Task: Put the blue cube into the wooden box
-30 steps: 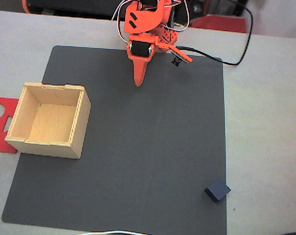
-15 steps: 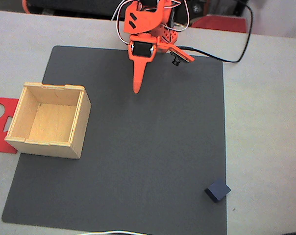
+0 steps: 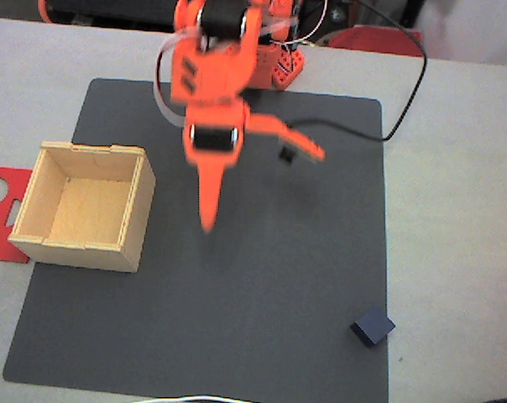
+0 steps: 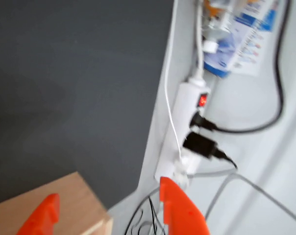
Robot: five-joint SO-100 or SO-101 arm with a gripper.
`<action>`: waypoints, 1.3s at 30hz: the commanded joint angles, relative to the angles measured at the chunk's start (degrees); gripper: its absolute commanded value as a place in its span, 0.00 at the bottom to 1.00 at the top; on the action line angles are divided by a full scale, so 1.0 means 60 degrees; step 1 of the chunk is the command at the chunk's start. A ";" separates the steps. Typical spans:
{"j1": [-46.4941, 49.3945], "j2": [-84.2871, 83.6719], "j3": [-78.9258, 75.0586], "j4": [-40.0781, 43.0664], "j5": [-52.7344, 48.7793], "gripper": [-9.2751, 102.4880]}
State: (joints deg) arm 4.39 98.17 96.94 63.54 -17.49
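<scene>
Above the dark mat, the gripper hangs with jaws spread wide, wooden box just beside, blue cube well apart

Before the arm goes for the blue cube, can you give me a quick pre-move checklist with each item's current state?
1. Gripper open: ok, jaws spread wide in the wrist view.
2. Gripper empty: ok.
3. Blue cube unobstructed on the dark mat: ok, near the mat's lower right corner.
4. Wooden box upright, open and empty: ok.
5. Gripper aligned over the cube: not ok, it is far up-left of it.
6. Black cable clear of the path: ok.
</scene>
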 commanded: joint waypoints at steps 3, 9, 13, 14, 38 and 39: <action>-0.0498 -0.3604 -0.4819 0.1494 -0.1011 0.32; -0.1318 -0.4937 -0.6431 0.1846 -0.2446 0.32; -0.1655 -0.6548 -0.8481 0.2388 -0.3164 0.31; -0.1743 -0.6841 -0.8818 0.2388 -0.3237 0.32; -0.3911 -1.1206 -1.5352 0.4380 -0.2256 0.36; -0.3911 -1.1294 -1.5352 0.4365 -0.2227 0.36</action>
State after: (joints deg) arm -18.46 30.15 7.56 89.56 -31.38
